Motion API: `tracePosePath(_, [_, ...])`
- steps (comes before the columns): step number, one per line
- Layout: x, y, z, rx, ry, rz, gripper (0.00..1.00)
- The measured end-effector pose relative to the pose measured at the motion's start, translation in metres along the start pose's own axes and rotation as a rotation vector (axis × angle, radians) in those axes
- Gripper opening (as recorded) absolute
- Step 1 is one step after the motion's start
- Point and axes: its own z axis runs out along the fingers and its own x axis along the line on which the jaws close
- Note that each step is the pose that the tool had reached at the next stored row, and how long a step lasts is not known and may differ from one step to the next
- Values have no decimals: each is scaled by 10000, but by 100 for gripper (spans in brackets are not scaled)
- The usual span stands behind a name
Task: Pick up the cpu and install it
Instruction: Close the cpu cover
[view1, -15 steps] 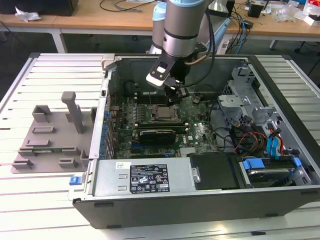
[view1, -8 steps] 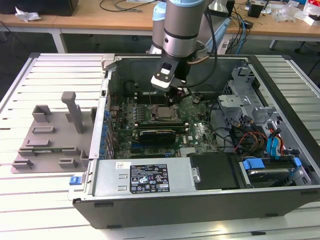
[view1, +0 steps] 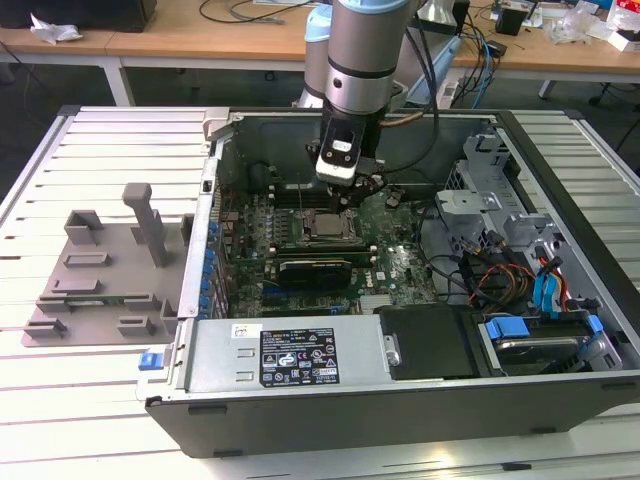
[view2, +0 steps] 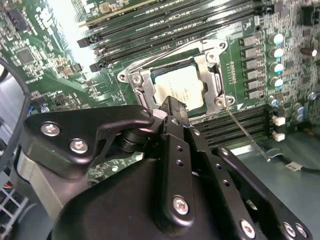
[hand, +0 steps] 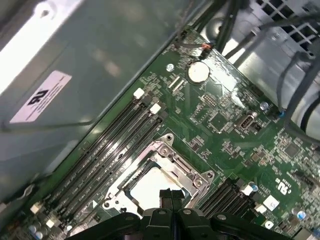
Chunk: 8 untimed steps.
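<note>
White slatted metal table (view1: 100, 140) carried open computer case (view1: 400, 400) lying on its side. Gray fixture blocks (view1: 100, 270) sat on table well away from gripper (view1: 348, 188), toward exterior view's left. Wooden desks (view1: 200, 30) strewn with cables stood behind. Gripper hung inside case over green motherboard (view1: 400, 265), fingers pressed together with nothing between them in both wrist views. Cpu (view2: 180, 87) lay flat in socket, ringed by metal load frame (hand: 185, 170), directly beneath fingertips. Whether tips touched it could not be told.
</note>
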Motion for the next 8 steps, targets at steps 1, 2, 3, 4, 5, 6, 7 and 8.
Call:
tracePosePath(1, [0,0,0,1,-4,-198,11])
tracePosePath(2, [0,0,0,5,-9,-414,11])
tracePosePath(3, [0,0,0,7,-13,-600,11])
tracePosePath(4, [0,0,0,9,-21,-906,11])
tracePosePath(5, [0,0,0,11,-26,-1163,11])
tracePosePath(6, [0,0,0,14,-31,-1372,11])
tracePosePath(7, [0,0,0,16,-34,-1505,11])
tracePosePath(8, [0,0,0,19,-39,-1724,11])
